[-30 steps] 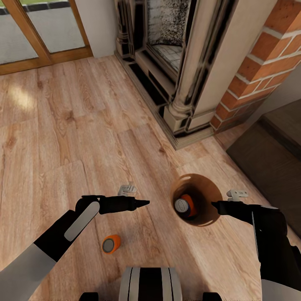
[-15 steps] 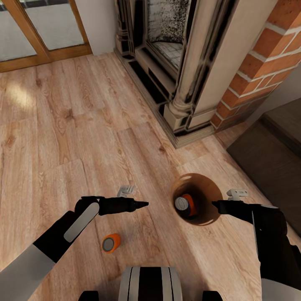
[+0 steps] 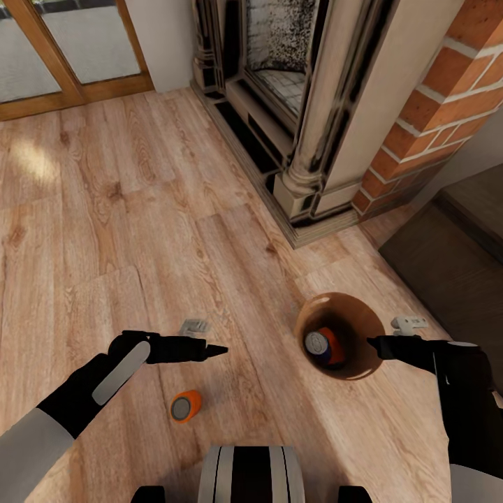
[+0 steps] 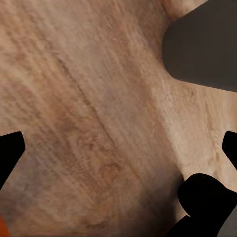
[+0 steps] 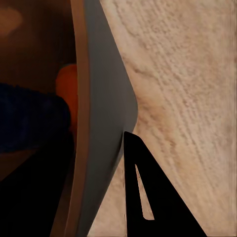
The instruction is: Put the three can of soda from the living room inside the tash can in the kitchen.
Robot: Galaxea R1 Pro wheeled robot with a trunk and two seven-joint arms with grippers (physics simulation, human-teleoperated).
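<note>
Left gripper (image 3: 218, 348) hovers over the wood floor (image 3: 140, 230), holding nothing. In the left wrist view its two dark fingertips (image 4: 11, 153) sit at opposite edges of the frame, spread wide, with bare floorboards between them; an orange sliver at that frame's corner is too cut off to identify.

An orange soda can (image 3: 185, 406) lies on its side on the floor, near the robot base and just below the left gripper, not touching it.

The trash can (image 3: 356, 307) sits on the floor before the brick fireplace (image 3: 433, 119). Inside it: a dark blue can (image 3: 318, 344) against an orange can (image 3: 333, 346), mostly hidden behind it.

Right gripper (image 3: 374, 342) is at the bin's rim. The right wrist view shows the grey wall (image 5: 106, 128) between brown interior and one finger (image 5: 148, 197); the other finger is hidden in shadow, so its opening cannot be judged.
</note>
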